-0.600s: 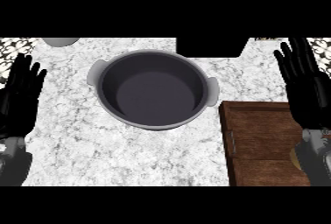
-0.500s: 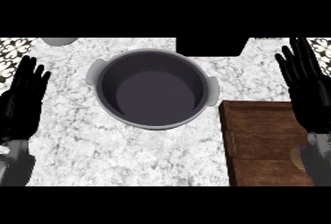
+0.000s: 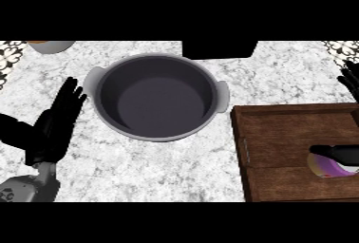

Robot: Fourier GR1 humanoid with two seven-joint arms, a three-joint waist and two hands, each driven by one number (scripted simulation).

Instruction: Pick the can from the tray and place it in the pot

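Clearly the can (image 3: pixel 335 162) lies on its side on the wooden tray (image 3: pixel 280 128), long axis left-right, at the right edge. Nearer is the right hand (image 3: pixel 351 78), just beyond it, fingers straight. Far from the can, left of the pot (image 3: pixel 157 97), the left hand (image 3: pixel 57 121) rests open

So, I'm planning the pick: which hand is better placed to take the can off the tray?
The right hand. It shows at the view's right edge just above the wooden tray, where the can lies. The left hand rests open left of the pot, away from the tray.
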